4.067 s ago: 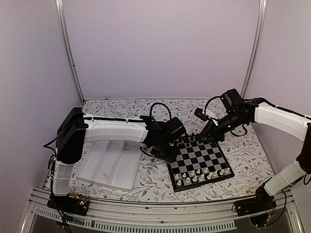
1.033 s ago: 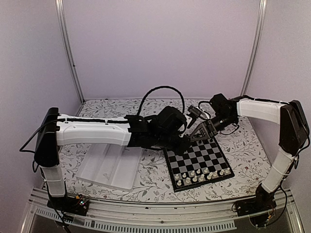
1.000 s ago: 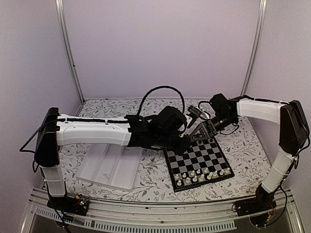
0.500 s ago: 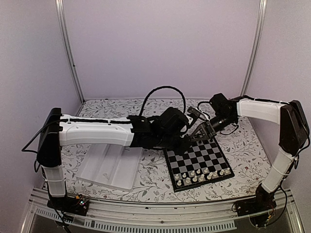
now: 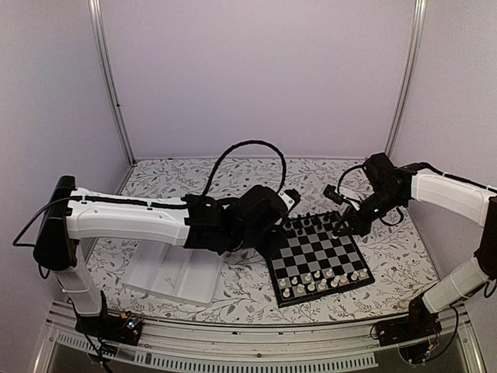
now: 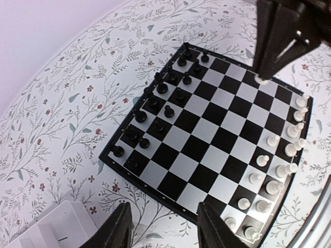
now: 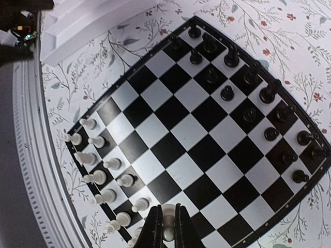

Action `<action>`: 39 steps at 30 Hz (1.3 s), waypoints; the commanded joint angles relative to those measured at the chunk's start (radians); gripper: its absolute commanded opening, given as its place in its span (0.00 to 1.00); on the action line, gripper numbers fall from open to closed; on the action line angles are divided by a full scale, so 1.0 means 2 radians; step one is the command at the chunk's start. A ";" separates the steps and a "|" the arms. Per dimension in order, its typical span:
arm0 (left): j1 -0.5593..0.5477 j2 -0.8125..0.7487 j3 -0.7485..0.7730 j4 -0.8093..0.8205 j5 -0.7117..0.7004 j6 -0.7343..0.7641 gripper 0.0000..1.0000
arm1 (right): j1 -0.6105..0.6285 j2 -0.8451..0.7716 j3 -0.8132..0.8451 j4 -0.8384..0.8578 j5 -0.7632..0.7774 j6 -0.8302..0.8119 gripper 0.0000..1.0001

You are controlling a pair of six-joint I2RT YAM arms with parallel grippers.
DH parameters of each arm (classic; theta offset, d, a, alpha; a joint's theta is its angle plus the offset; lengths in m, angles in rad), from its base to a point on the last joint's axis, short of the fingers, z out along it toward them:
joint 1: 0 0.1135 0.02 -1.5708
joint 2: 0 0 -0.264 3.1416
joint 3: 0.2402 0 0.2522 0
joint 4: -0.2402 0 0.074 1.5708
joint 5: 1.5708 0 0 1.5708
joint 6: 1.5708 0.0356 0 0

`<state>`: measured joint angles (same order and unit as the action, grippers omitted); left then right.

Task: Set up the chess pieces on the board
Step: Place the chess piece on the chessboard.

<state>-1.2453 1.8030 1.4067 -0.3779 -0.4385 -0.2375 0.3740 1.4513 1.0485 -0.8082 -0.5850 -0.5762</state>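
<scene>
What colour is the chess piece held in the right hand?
Cream-white. The chess piece pinched in the right hand shows best in the right wrist view.

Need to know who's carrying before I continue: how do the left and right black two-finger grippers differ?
The left gripper is open and empty; the right gripper is shut on a cream-white chess piece. The left gripper hangs at the edge of the black-and-white chessboard; the right gripper is over its squares. Both point down toward the board.

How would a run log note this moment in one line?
left pincer: open, empty | right pincer: shut on white piece, over board
</scene>
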 commanded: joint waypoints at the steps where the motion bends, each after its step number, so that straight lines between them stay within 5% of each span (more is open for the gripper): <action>1: 0.002 -0.008 0.001 -0.019 -0.050 -0.012 0.46 | 0.002 -0.038 -0.047 0.004 0.089 -0.052 0.01; 10: 0.007 0.002 0.009 -0.070 -0.099 -0.061 0.47 | 0.042 -0.052 -0.101 0.023 0.121 -0.067 0.02; 39: 0.019 0.013 0.015 -0.109 -0.098 -0.090 0.46 | 0.084 -0.006 -0.137 0.069 0.139 -0.046 0.05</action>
<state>-1.2243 1.8206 1.4185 -0.5800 -0.6186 -0.3996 0.5301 1.4246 0.7895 -0.6865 -0.3008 -0.6704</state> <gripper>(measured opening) 0.459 0.063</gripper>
